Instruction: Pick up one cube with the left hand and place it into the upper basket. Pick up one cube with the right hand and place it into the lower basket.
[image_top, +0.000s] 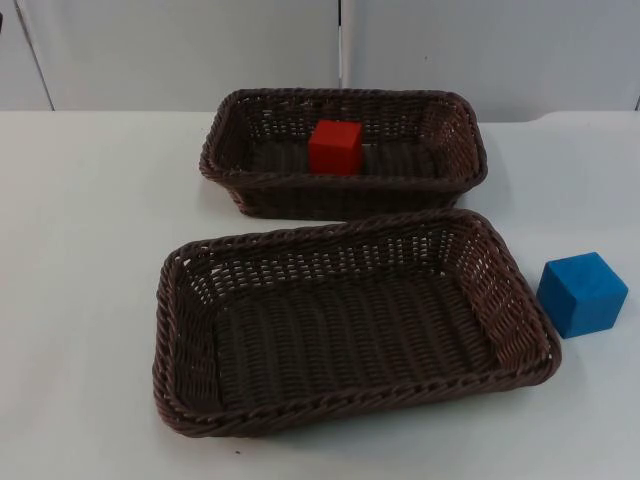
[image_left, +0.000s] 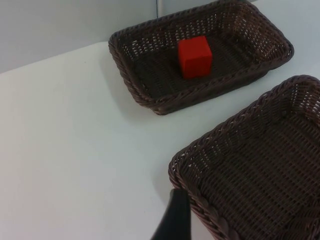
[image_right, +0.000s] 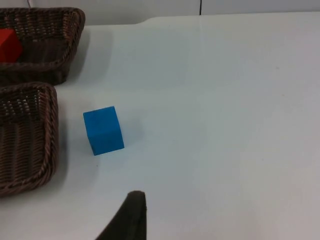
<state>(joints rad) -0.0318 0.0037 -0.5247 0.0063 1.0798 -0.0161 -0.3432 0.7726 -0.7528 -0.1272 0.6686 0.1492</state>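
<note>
Top view: red cube (image_top: 335, 146) in upper basket (image_top: 232, 160), blue cube (image_top: 582, 293) beside lower basket (image_top: 180, 340)

Red cube (image_top: 335, 146) resting inside dark woven upper basket (image_top: 455, 175), well ahead of left gripper's fingertip (image_left: 176, 220). Lower basket (image_top: 190, 310) well below and ahead of that fingertip. Blue cube (image_right: 103, 130) on table beside lower basket, slightly turned, well below and ahead of right gripper's fingertip (image_right: 131, 216).

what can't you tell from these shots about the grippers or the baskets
- Left gripper: whether open or shut; one black fingertip shows in the left wrist view, the rest cut off by the edge.
- Right gripper: the same; one fingertip in the right wrist view.
- Lower brown wicker basket: cut off by the edge in both wrist views.
- Red cube: partly cut off in the right wrist view.
</note>
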